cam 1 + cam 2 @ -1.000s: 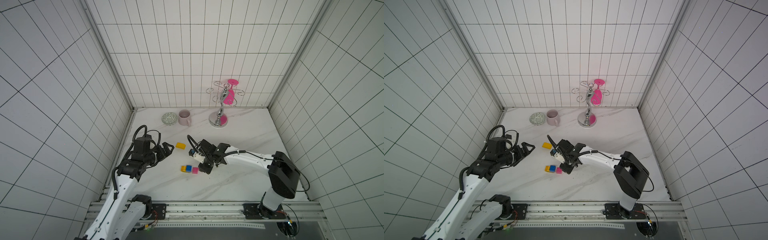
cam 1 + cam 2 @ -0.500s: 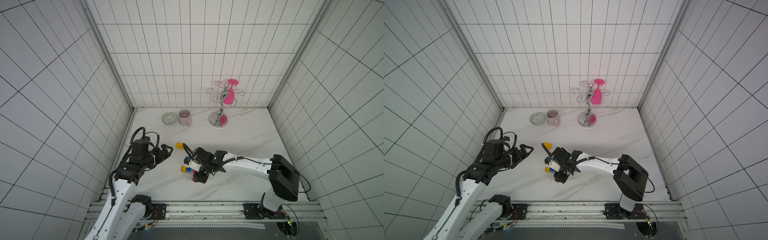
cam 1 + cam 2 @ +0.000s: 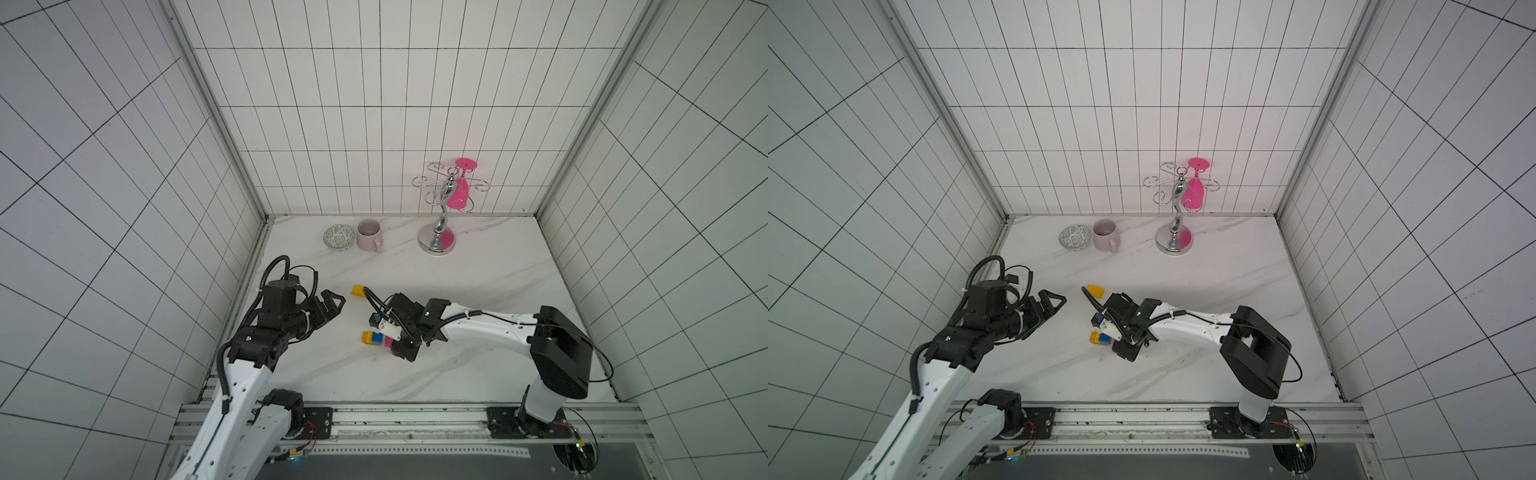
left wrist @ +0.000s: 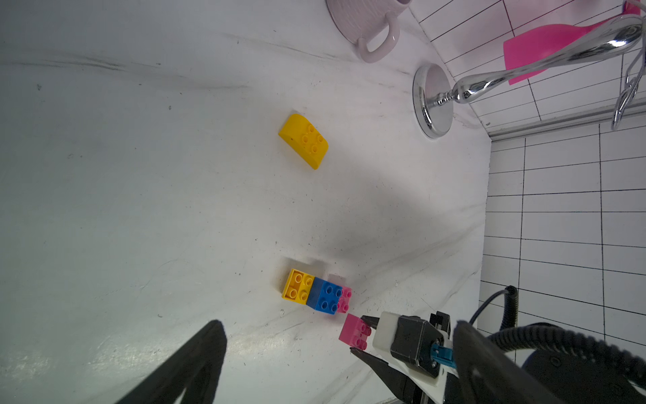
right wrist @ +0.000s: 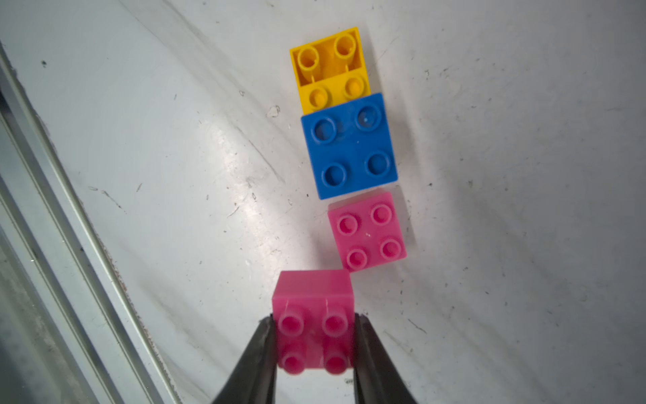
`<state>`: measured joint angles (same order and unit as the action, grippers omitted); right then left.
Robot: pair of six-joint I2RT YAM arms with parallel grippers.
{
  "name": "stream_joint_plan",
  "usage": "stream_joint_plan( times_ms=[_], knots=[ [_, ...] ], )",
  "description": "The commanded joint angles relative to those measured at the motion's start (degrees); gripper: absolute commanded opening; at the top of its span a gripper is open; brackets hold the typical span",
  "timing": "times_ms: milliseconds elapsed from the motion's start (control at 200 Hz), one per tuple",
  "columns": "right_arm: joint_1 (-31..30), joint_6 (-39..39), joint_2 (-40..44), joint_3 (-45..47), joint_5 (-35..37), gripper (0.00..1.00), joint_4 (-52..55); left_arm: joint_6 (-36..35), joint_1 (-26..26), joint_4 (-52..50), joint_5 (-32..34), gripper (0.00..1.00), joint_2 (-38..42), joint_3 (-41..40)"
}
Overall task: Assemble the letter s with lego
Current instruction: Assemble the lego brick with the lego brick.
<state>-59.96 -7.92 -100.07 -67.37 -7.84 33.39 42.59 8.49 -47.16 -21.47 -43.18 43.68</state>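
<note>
1. the right gripper (image 5: 314, 327) is being kept closed on a held pink brick (image 5: 312, 297); its two dark fingers (image 5: 258, 353) are being pressed against opposite side faces of the brick.
2. the held pink brick is being carried upright, with its studs turned towards the wrist camera, and only its rear half is being gripped; the front half is being left clear of the fingertips.
3. a row is being formed on the table (image 3: 478, 282): yellow brick (image 5: 330, 70), blue brick (image 5: 349, 145), second pink brick (image 5: 367, 231). the blue brick is being seated over part of the yellow one; a thin gap is being shown between blue and pink.
4. the held pink brick is being presented just beside the pink end of this row, not touching it in the left wrist view; contact with the table cannot be told.
5. a loose yellow brick (image 4: 303, 140) is being left studs up, well apart from the row.
6. the left gripper (image 3: 334, 309) is being held spread wide and empty, well apart from all the bricks.
</note>
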Motion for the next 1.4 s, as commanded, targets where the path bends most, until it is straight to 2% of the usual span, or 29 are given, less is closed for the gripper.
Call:
stream_joint_plan(
  times_ms=[0, 365, 1394],
  knots=[
    [0.61, -4.38, -1.46, -3.77, 0.90, 0.24, 2.21, -0.36, -0.32, 0.85, 0.55, 0.98, 0.37, -0.61],
    [0.97, -7.53, -4.58, -7.99, -3.73, 0.24, 3.79, -1.27, -0.33, 0.84, 0.83, 0.98, 0.28, -0.75],
    [2.82, -11.84, -7.99, -8.24, -8.42, 0.22, 5.11, -1.04, -0.39, 0.48, 1.09, 0.98, 1.25, -1.82]
  ],
)
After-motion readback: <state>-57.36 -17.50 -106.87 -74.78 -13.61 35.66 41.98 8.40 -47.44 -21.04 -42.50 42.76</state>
